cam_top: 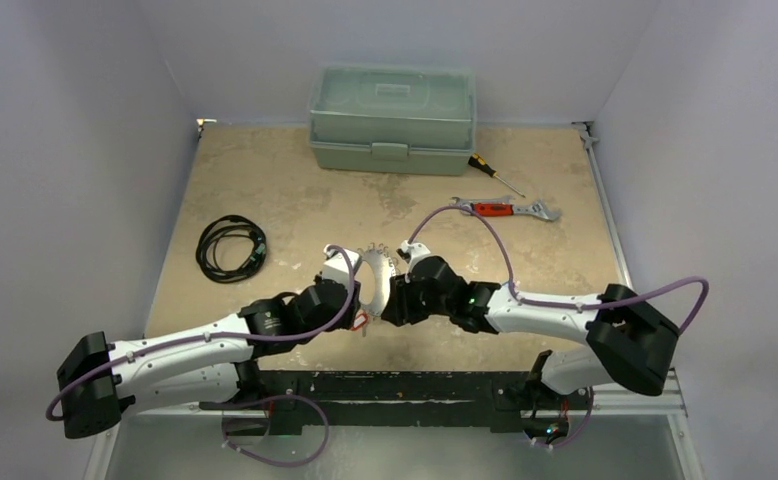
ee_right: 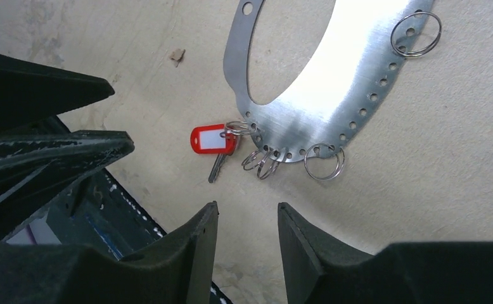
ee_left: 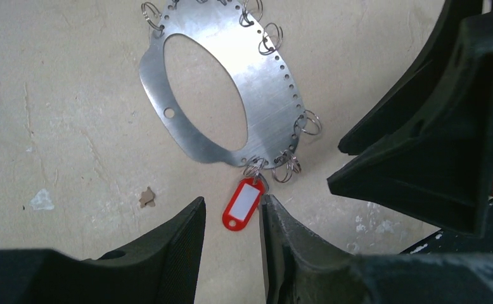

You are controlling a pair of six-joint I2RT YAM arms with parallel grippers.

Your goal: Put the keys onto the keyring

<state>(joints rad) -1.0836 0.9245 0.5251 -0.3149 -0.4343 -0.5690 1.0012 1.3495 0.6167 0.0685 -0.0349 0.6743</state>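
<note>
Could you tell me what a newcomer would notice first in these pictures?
The eye goes first to the keyring, a flat, shiny oval metal plate rimmed with holes and small split rings, lying mid-table where the left gripper and right gripper meet, both open. Next comes the red-tagged key, hooked on a ring at the plate's near edge, just off the left fingertips. At the far edge stands a pale green toolbox.

Scanning for anything to read, and nothing legible turns up: the red tag (ee_left: 243, 204) on the key (ee_right: 217, 168) shows a plain white insert with no writing I can make out (both wrist views agree), the keyring (ee_left: 266, 95) is bare brushed metal, and the green toolbox (cam_top: 392, 118) is too small in the top view to read any mark.
</note>
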